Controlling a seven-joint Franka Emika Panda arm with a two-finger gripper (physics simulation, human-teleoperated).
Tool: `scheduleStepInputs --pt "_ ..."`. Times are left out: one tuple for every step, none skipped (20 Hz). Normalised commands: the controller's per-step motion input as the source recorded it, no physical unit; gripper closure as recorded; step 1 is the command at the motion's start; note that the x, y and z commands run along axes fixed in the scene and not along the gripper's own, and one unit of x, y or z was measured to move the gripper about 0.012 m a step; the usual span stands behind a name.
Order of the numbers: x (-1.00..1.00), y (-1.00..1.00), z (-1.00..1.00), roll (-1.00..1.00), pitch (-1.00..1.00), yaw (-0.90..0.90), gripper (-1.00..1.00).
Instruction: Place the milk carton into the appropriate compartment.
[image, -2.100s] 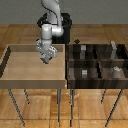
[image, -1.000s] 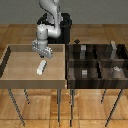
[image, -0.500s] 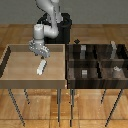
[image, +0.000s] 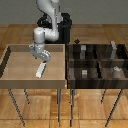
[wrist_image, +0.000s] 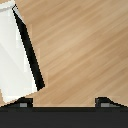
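I'm hanging over the light wooden tray (image: 10, 67), my gripper (image: 44, 57) poised above the tray floor, nearer its far edge than its near one. Just below and beside my fingertips lies the milk carton (image: 40, 69), roughly mid-floor, a little toward the tray's edge next to the dark bin (image: 96, 62). It's a slim whitish box, lying on its side, set diagonally. In the wrist view the carton (wrist_image: 17, 52) shows a broad white face and a thin dark side strip, tilted across the wood grain. My two fingertips (wrist_image: 22, 102) sit spread wide apart with nothing but bare wood between them; the carton lies off to one side, outside my grasp. I'm holding nothing. The dark bin, across the gap on the exterior view's right, has several compartments with small pale grey blocks (image: 85, 73) in them.
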Motion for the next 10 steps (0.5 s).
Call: scheduleStepInputs --pt "0.0 1.0 0.0 0.0 0.0 0.0 -1.0" --pt "0.0 1.0 0.0 0.0 0.0 0.0 -1.0" --pt "0.0 1.0 0.0 0.0 0.0 0.0 -1.0" --pt "0.0 0.0 0.0 0.0 0.0 0.0 -1.0" --pt "1.0 0.0 0.0 0.0 0.0 0.0 -1.0" --pt "0.0 0.0 0.0 0.0 0.0 0.0 -1.0" --pt "0.0 0.0 0.0 0.0 0.0 0.0 -1.0" --pt "1.0 0.0 0.0 0.0 0.0 0.0 -1.0" --pt "1.0 0.0 0.0 0.0 0.0 0.0 -1.0" --pt "1.0 0.0 0.0 0.0 0.0 0.0 -1.0"
